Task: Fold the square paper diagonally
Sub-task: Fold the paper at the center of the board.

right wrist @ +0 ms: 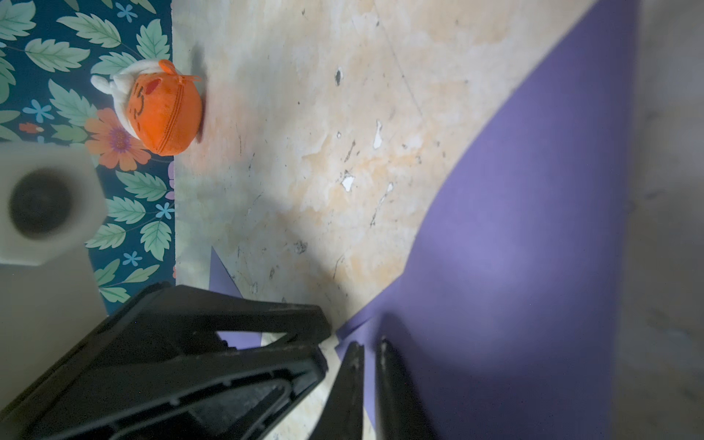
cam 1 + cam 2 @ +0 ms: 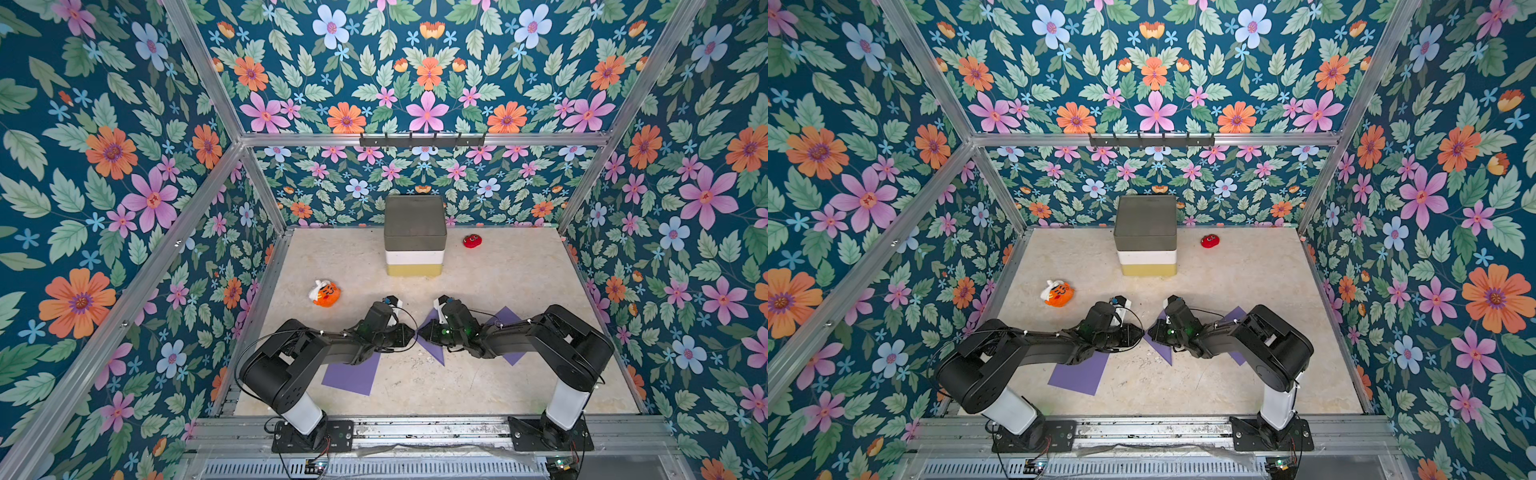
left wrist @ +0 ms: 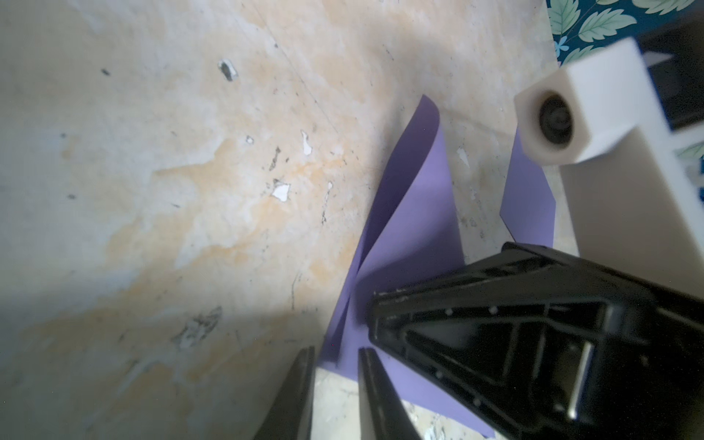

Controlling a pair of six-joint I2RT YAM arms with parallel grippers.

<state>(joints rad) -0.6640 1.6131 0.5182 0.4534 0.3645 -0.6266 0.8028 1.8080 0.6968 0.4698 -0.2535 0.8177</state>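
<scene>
The purple square paper (image 2: 432, 351) lies mid-table under my right arm, one part curled up off the surface (image 3: 415, 213). In the right wrist view the paper (image 1: 514, 228) bows upward, and my right gripper (image 1: 369, 344) is shut on its edge. My left gripper (image 3: 337, 352) meets it tip to tip; its jaws stand apart, with bare table between them and the paper's corner just past the tips. In both top views the left gripper (image 2: 412, 332) and right gripper (image 2: 421, 330) nearly touch above the paper (image 2: 1160, 349).
A second flat purple sheet (image 2: 351, 376) lies under my left arm. An orange plush (image 2: 325, 293) sits to the left and a red plush (image 2: 472, 240) at the back right. Stacked bins (image 2: 414, 237) stand at the back centre. Floral walls enclose the table.
</scene>
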